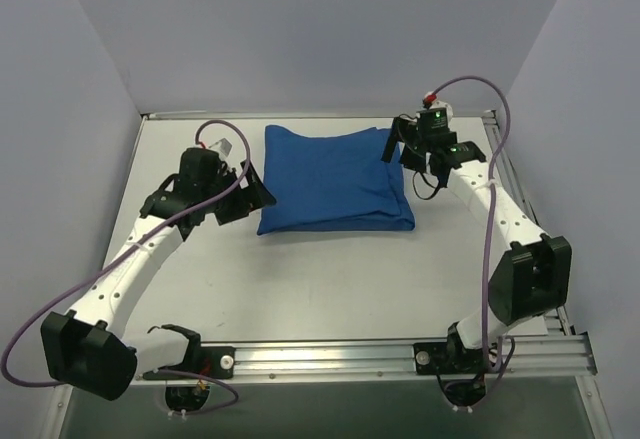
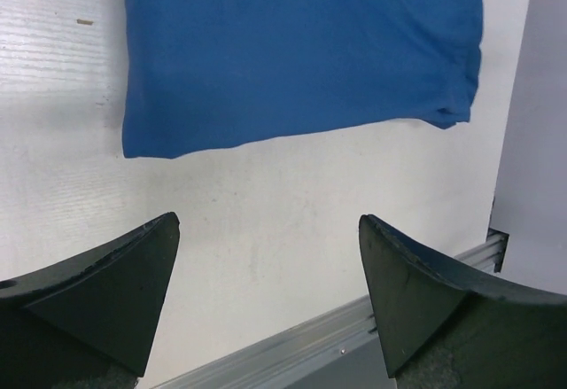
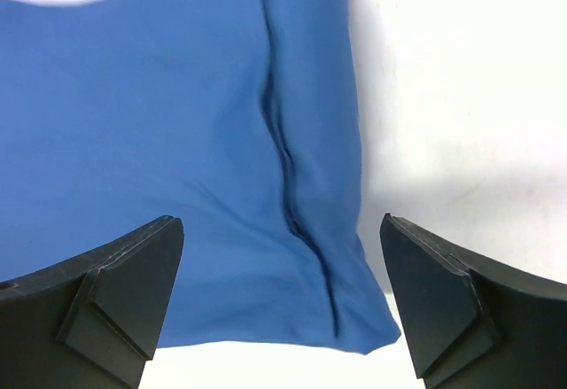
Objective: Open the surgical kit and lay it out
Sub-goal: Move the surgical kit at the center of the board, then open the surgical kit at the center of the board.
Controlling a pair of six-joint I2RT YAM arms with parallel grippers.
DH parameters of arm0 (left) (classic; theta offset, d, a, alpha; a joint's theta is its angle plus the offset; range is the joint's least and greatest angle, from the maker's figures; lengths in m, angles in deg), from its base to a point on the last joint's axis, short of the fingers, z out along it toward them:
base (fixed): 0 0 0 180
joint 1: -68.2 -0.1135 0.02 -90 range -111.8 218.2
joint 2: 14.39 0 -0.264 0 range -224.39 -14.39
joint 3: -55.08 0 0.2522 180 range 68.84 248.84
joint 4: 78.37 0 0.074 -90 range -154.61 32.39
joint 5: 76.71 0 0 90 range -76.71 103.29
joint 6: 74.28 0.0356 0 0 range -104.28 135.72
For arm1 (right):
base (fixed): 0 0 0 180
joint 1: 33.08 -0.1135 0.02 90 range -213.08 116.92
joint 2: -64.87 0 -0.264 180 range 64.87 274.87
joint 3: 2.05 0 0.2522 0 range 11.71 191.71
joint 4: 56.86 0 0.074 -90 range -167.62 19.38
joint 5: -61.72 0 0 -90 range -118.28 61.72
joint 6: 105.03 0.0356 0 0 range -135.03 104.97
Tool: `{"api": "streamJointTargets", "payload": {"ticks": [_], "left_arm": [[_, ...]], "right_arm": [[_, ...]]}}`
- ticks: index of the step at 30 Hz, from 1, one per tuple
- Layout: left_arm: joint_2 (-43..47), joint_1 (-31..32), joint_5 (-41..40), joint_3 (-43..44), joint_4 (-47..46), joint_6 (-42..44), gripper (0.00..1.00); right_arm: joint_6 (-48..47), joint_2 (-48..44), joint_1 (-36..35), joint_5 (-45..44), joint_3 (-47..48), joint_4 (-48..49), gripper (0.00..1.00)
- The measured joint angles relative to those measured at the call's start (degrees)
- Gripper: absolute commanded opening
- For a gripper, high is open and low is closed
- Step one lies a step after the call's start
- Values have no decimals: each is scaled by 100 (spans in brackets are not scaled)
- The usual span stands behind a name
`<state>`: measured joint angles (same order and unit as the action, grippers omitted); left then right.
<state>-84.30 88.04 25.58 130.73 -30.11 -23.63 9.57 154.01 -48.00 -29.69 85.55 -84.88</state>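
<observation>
The surgical kit (image 1: 335, 181) lies as a folded royal-blue cloth bundle at the middle back of the white table; only the cloth shows. My left gripper (image 1: 250, 197) hovers open just off the bundle's left edge, touching nothing. In the left wrist view the cloth (image 2: 301, 52) lies ahead of the open left gripper (image 2: 268, 219), with bare table between the fingers. My right gripper (image 1: 403, 149) stands open at the bundle's far right corner. Seen from the right wrist, a creased corner of the cloth (image 3: 177, 141) lies below the wide-open right gripper (image 3: 282, 221), not pinched.
The white table (image 1: 330, 279) is framed by an aluminium rail (image 1: 400, 354) along the near edge and by pale walls on three sides. The rail (image 2: 301, 353) also crosses the left wrist view. Purple cables loop from both arms.
</observation>
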Motion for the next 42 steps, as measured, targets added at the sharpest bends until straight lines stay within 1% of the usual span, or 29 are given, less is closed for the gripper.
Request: {"api": "streamJointTargets", "payload": {"ticks": [2,4,5,7,8,11,17,19,21,24,26,33,35,42], "left_arm": [[63,0,52,286,278,37,91],[122,11,107,527,444,125,90],[155,26,129,612,514,184,89],[201,63,151,723,686,282,88],[203,83,160,763,769,326,88],[190,162,153,804,957,474,87],[-136,321,186,1082,1132,601,87],[-343,365,216,1217,1134,601,87],[-568,413,269,1366,1163,599,86],[-890,483,337,1596,1167,599,86],[-1034,514,374,1687,1167,601,86],[-1167,527,452,1873,1257,612,86],[-1167,527,450,1906,1270,616,86],[-1167,527,450,1917,1316,619,86]], "right_arm": [[85,-50,57,107,540,-376,99],[136,-256,101,326,640,-588,93],[179,-402,114,516,568,-684,90],[339,-638,125,883,407,-879,87],[420,-732,125,1056,313,-962,83],[599,-929,122,1427,-83,-1088,78],[597,-922,188,1622,-461,-1534,78],[570,-922,234,1679,-557,-1530,78],[549,-920,302,1738,-704,-1488,75],[538,-883,385,1836,-876,-1416,66],[544,-846,409,1880,-931,-1373,63],[625,-734,444,2076,-1180,-992,60],[634,-640,446,2094,-1198,-903,57],[629,-341,529,2107,-1198,-715,56]]}}
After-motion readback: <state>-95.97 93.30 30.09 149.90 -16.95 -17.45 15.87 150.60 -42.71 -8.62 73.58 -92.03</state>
